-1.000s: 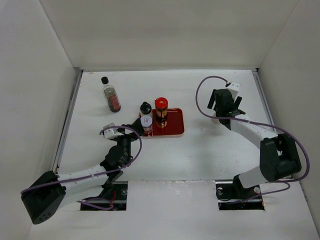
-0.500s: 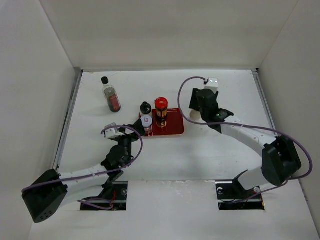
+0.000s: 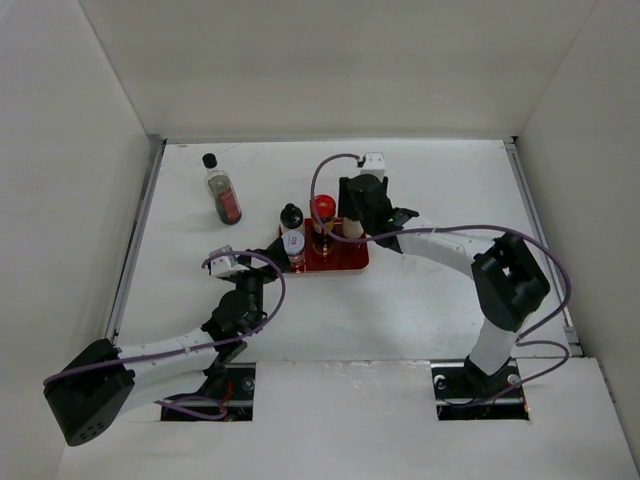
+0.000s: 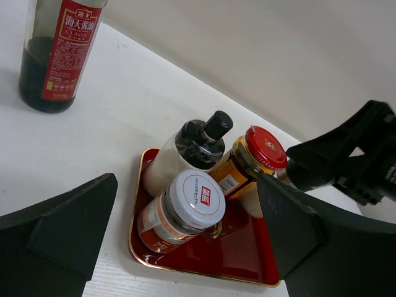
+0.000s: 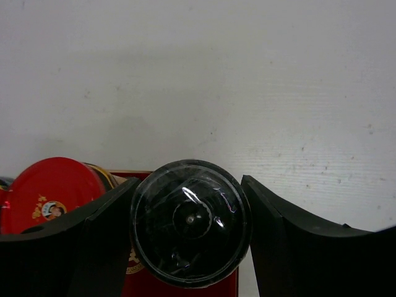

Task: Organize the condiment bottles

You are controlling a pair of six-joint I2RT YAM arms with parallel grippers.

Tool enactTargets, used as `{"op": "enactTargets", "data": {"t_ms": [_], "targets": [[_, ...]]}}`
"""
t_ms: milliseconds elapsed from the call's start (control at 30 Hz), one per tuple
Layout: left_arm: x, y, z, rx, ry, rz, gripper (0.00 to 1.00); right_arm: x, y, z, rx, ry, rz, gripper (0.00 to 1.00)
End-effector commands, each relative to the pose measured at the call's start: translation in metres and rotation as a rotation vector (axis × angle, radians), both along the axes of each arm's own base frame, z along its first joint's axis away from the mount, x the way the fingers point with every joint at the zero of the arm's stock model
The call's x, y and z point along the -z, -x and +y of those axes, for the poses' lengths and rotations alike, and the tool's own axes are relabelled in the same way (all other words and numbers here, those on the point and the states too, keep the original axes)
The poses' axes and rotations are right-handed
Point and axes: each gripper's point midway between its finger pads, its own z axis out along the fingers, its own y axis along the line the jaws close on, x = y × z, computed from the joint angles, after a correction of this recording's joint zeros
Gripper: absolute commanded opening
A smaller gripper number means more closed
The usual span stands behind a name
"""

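While the right claw (image 5: pixel 189 204) squeezes the black-lidded jar (image 5: pixel 189 241) by its lid, the jar is over the red tray (image 3: pixel 345 262), at 3 o'clock from the red-capped jar (image 3: pixel 322 214). I cannot tell if it touches the tray. The white bottle with a black cap (image 4: pixel 185 145) and the grey-lidded shaker (image 4: pixel 185 204) stand in the tray too. The left claw (image 4: pixel 185 189) is wide and holds nothing, at 8 o'clock from the tray. The tall bottle (image 3: pixel 222 192) stands on the table (image 3: pixel 430 300) at 10 o'clock from the tray, well apart.
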Motion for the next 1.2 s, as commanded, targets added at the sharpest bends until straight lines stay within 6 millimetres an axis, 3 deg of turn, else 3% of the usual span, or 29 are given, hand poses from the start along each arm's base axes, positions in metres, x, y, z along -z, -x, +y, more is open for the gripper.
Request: {"op": "enactTargets", "data": {"t_ms": [0, 100, 233, 367, 467, 567, 700, 800, 867, 900, 933, 967, 1000, 1067, 1167], "targets": [[-0.02, 0.0, -0.004, 0.012, 0.067, -0.049, 1.0, -0.042, -0.018, 0.023, -0.013, -0.102, -0.124, 0.54], [-0.02, 0.0, -0.003, 0.007, 0.066, -0.048, 1.0, -0.03, -0.017, 0.022, 0.0, -0.088, -0.107, 0.59], [-0.022, -0.001, -0.004, 0.012, 0.069, -0.052, 1.0, -0.036, -0.006, 0.019, 0.01, -0.102, -0.114, 1.0], [-0.023, -0.001, -0.002, 0.004, 0.071, -0.052, 1.0, -0.067, 0.009, 0.003, 0.057, -0.132, -0.166, 1.0], [-0.025, -0.003, -0.002, -0.005, 0.066, -0.048, 1.0, -0.102, 0.033, -0.018, 0.114, -0.156, -0.226, 1.0], [-0.025, -0.012, -0.005, -0.022, 0.013, -0.013, 1.0, -0.12, 0.055, -0.032, 0.113, -0.174, -0.262, 1.0], [-0.033, -0.029, -0.012, -0.026, -0.125, 0.069, 1.0, -0.106, 0.078, -0.047, 0.102, -0.163, -0.255, 1.0], [-0.059, -0.033, -0.007, -0.048, -0.17, 0.096, 1.0, -0.087, 0.091, -0.054, 0.088, -0.189, -0.237, 1.0], [-0.083, -0.038, 0.007, -0.092, -0.196, 0.091, 1.0, -0.077, 0.098, -0.05, 0.042, -0.21, -0.225, 1.0], [-0.097, -0.041, 0.016, -0.114, -0.211, 0.087, 1.0, -0.071, 0.101, -0.046, 0.013, -0.224, -0.217, 0.87], [-0.109, -0.045, 0.024, -0.133, -0.229, 0.09, 1.0, -0.065, 0.104, -0.043, -0.005, -0.239, -0.213, 0.59], [-0.119, -0.05, 0.03, -0.147, -0.24, 0.091, 1.0, -0.059, 0.106, -0.041, -0.018, -0.249, -0.205, 0.41], [-0.127, -0.054, 0.035, -0.151, -0.251, 0.1, 0.94, -0.053, 0.107, -0.041, -0.025, -0.247, -0.198, 0.3], [-0.135, -0.066, 0.044, -0.167, -0.264, 0.124, 0.75, -0.042, 0.11, -0.043, -0.026, -0.247, -0.189, 0.28], [-0.143, -0.082, 0.045, -0.163, -0.303, 0.182, 0.74, -0.029, 0.115, -0.047, -0.034, -0.258, -0.206, 0.4]]}}
